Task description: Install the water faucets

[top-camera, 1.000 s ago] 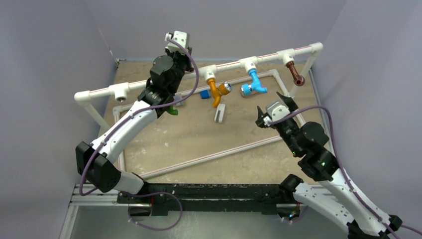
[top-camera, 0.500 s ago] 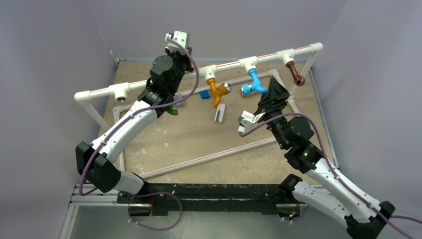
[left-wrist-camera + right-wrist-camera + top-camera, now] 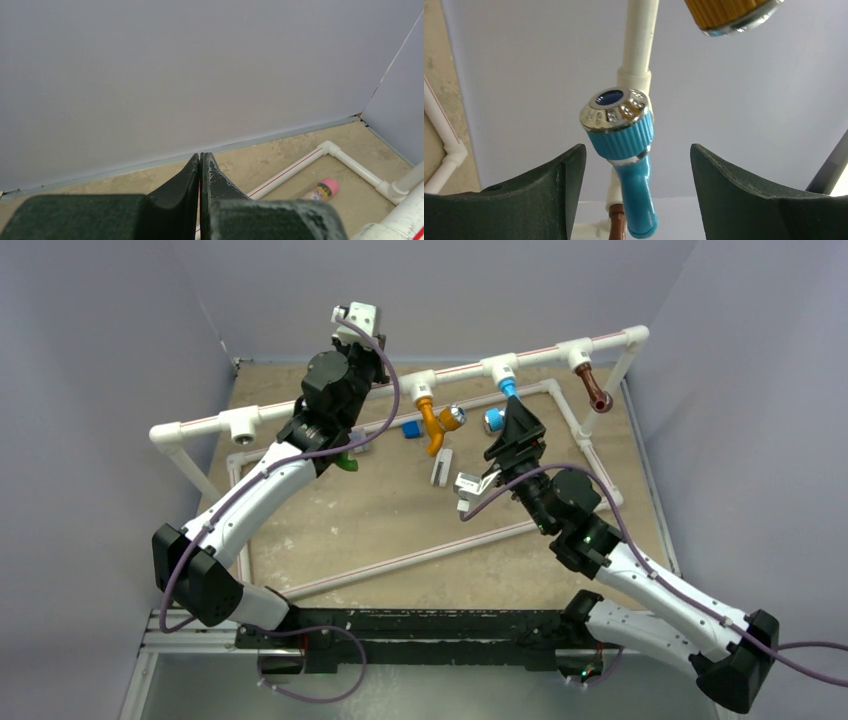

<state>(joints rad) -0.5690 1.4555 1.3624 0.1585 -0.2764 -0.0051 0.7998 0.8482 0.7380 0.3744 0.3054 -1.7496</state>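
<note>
Blue plastic faucet with chrome-capped knob [image 3: 624, 150] | right gripper [image 3: 636, 192] has swung in, fingers spread around it | left gripper [image 3: 200, 172] fingers pressed together, upper left | likely about to tighten.

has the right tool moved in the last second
Yes. In the top view the right tool has swung left and toward the back, from beside the brown faucet to the blue faucet, jaws open around it.
</note>
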